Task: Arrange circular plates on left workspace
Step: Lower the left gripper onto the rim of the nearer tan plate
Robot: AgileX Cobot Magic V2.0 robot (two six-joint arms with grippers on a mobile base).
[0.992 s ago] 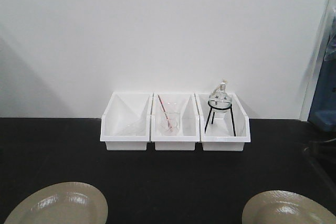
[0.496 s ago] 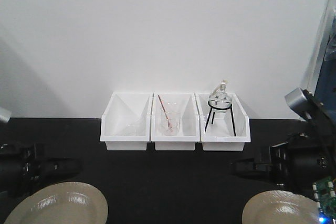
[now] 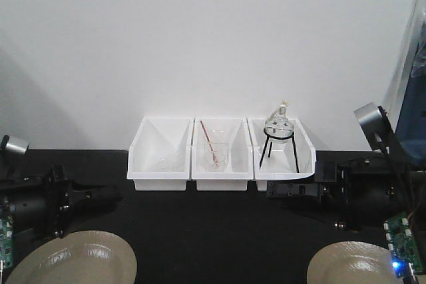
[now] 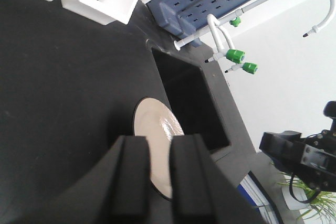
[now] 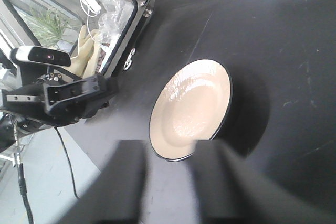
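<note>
The left tool (image 4: pixel 159 148) hovered over the desk (image 3: pixel 213 231), fingers (image 4: pixel 128 182) barely parted, empty; the right tool (image 5: pixel 170 150) was spread wide, empty too. One plate (image 3: pixel 73 257) lay front-left, the other plate (image 3: pixel 363 264) front-right beside the sink (image 4: pixel 189 103).

A plain white wall (image 3: pixel 213 38) fills the upper half of the front view, softly shadowed at far left, above a matte black benchtop (image 3: pixel 213 224). In the left wrist view a recessed black sink basin (image 4: pixel 191 108) sits at centre, with a white gooseneck tap with green valve knobs (image 4: pixel 234 55) and a blue perforated rack (image 4: pixel 205 3) at upper right. A glass-fronted black-framed cabinet (image 5: pixel 79 3) occupies the right wrist view's upper left, pale grey floor (image 5: pixel 52 192) its lower left
</note>
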